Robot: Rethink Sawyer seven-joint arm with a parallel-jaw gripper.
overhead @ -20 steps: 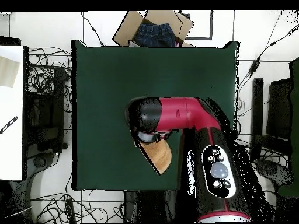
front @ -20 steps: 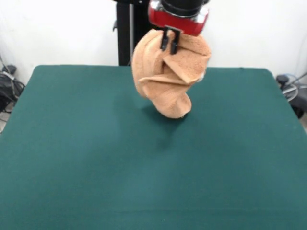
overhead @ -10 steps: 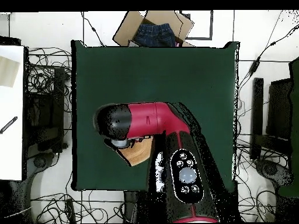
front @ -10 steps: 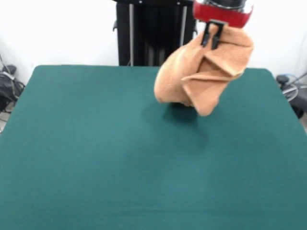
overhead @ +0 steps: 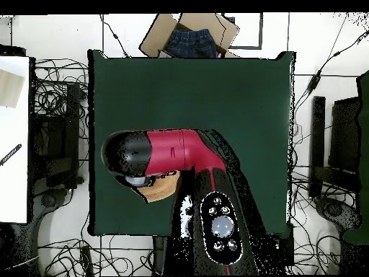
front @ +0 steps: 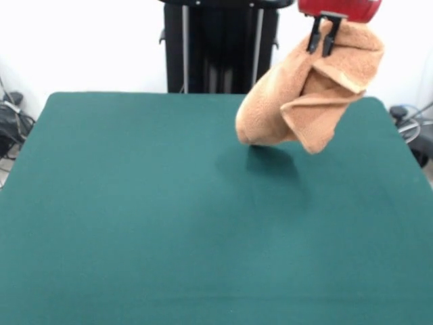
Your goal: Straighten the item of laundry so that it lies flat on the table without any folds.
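Observation:
The orange-tan towel hangs bunched and folded in the air above the dark green table, at the far right in the front view. My gripper is shut on the towel's top edge, its black fingers pinching the cloth. The towel's lowest corner hovers just over the table, with its shadow beneath. In the overhead view the red arm covers most of the towel, which peeks out below the wrist near the table's lower left.
A cardboard box with dark denim clothing sits past the table's top edge in the overhead view. Cables and equipment lie around the table. A white surface stands at the left.
My gripper has carried the hanging towel rightward and slightly up in the front view, and leftward in the overhead view. The grip has stayed shut throughout.

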